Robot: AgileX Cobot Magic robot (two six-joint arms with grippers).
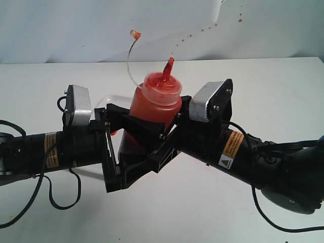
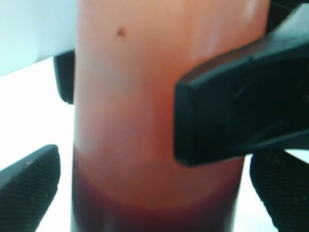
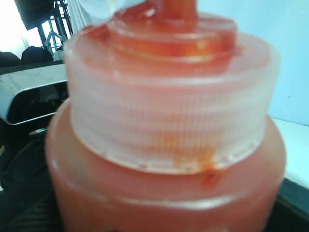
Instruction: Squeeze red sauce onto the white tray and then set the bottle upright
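The bottle (image 1: 154,104) stood nearly upright between both arms over the white bench (image 1: 202,202), nozzle (image 1: 167,70) uppermost, its base hidden. The right end effector (image 1: 164,134) was clamped on its body. The left end effector (image 2: 154,193) straddled the lower body, pads (image 2: 29,191) apart and clear of it. The cap (image 1: 134,34) hung on its strap above.

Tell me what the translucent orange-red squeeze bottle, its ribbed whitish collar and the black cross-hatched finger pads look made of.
Translucent orange-red squeeze bottle: soft-looking plastic, smooth and slightly glossy; the red fill shows through. Ribbed whitish collar: frosted plastic, moulded vertical ridges. Black cross-hatched finger pads: matte, knurled; rubber or hard plastic, cannot tell.
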